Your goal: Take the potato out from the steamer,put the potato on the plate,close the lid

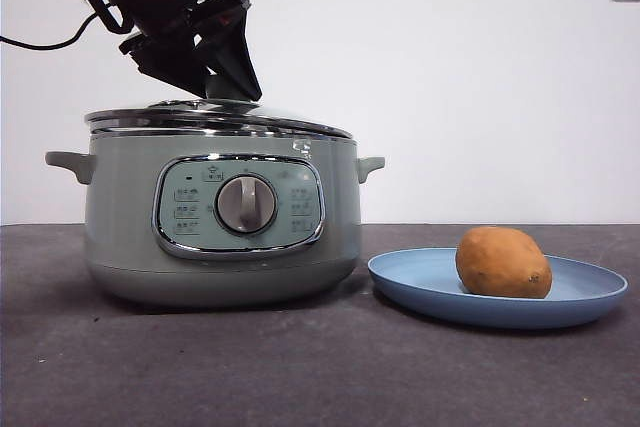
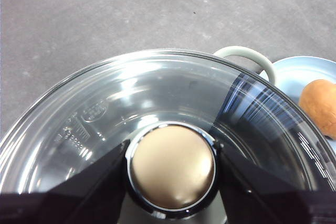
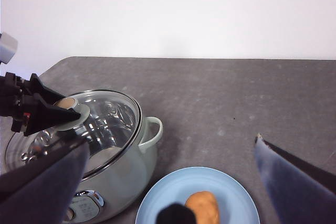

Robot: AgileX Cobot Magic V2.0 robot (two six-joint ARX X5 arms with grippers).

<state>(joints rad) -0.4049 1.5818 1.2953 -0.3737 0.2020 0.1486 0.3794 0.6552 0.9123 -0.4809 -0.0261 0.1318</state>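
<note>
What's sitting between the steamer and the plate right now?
Nothing: the front view shows only bare dark table between the steamer and the plate. The potato sits farther along the plate.

The steamer (image 1: 215,222), pale sage-green with a chrome-framed panel and silver dial, is seen standing upright on the table. The lid (image 1: 215,115), glass with a steel rim, is set on the steamer's rim; its knob (image 2: 172,165) is noted between two black jaws. The plate (image 1: 590,292), shallow and light blue, is placed just beside the steamer. The potato (image 1: 502,262), orange-brown and oval, is found resting on the plate.
</note>
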